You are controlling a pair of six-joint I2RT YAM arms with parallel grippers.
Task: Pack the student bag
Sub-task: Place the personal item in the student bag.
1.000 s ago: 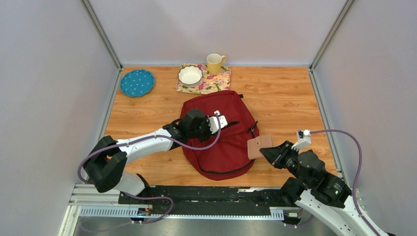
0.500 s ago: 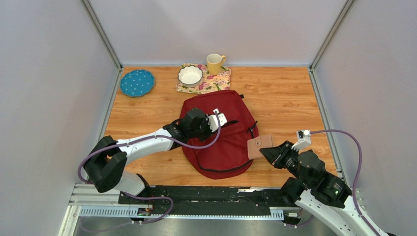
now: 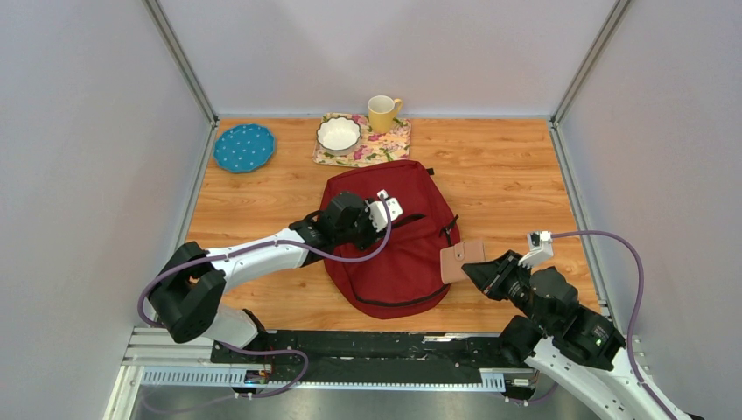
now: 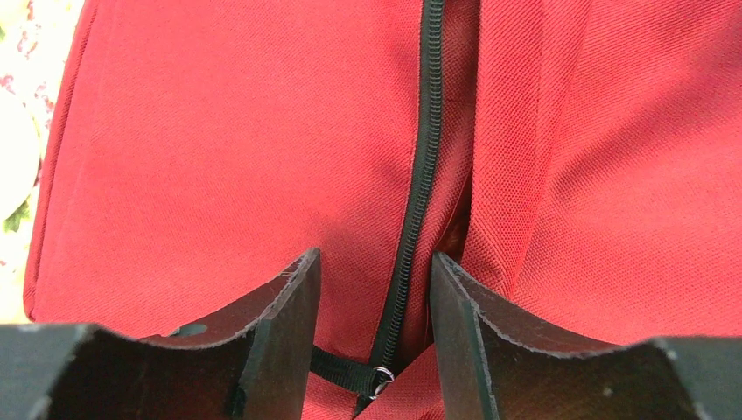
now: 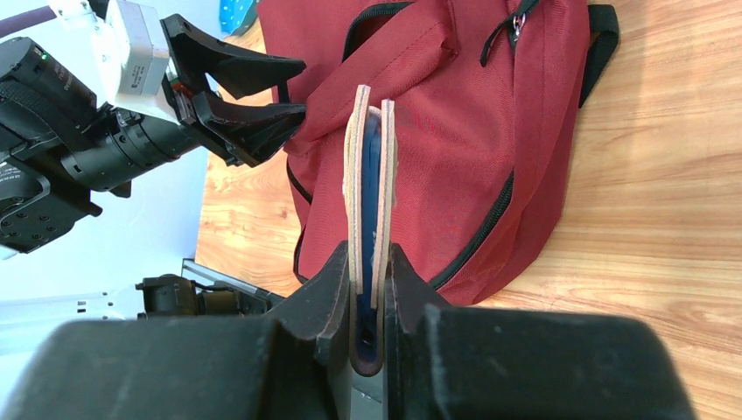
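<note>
Backpack (image 3: 411,262) lying flat, tan wallet (image 3: 461,260) clamped

**Top view:** you look down from above and behind the arm bases on the whole table (image 3: 507,166).
**Left wrist view:** very close over the red backpack (image 4: 219,131), facing along its zipper (image 4: 423,175).
**Right wrist view:** farther back, past a tan wallet (image 5: 353,175), sharing that backpack and the left gripper (image 5: 303,86).

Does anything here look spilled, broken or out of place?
Nothing stands out. The dark red fabric backpack lies flat on the wooden table; the yellow mug and white bowl sit upright on the floral mat. The flat tan case is held in the right arm's jaws.
</note>
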